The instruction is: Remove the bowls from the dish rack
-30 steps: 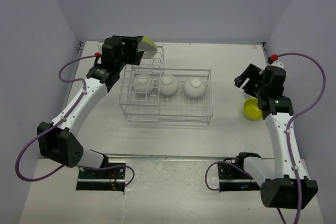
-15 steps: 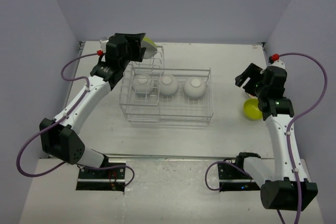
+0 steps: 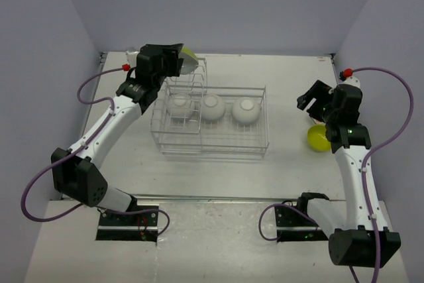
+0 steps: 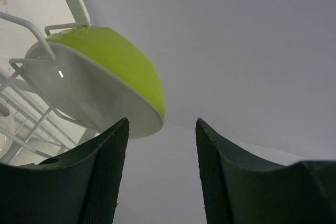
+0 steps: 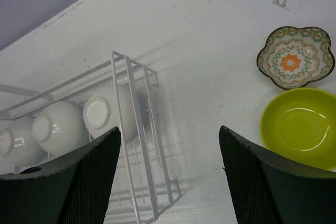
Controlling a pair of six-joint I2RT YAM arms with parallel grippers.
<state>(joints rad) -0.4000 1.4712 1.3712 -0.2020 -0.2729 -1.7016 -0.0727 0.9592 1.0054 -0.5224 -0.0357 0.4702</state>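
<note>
A racked bowl (image 4: 105,72), lime outside and white inside, is seen standing on edge in the tall slotted end of the rack (image 3: 212,136), at the far left corner. The left fingers (image 4: 100,177) are held apart just below its free rim, with nothing clamped between them; whether the rim touches one finger cannot be told. Three white bowls (image 3: 212,107) are lying in a row in the low basket. A second lime bowl (image 5: 299,127) and a patterned bowl (image 5: 295,56) are already set on the bench (image 3: 218,177) to the right of the rack, close beside each other. The right fingers (image 5: 89,182) are spread and empty above that stretch of bench.

The bowls are judged to be light, rigid and glossy, so a slippery hold and chipping against wire should be expected. The racked bowl is best taken across its rim, one finger inside and one on the curved outside, at the part left free of wire. It should be lifted along the slot, since the wires hug both faces and a sideways pull could snag it or drag the rack. The basket bowls sit upside down and would have to be gripped from above.

Bare bench is available in front of the rack and on the left. The back wall lies close behind the slotted end.
</note>
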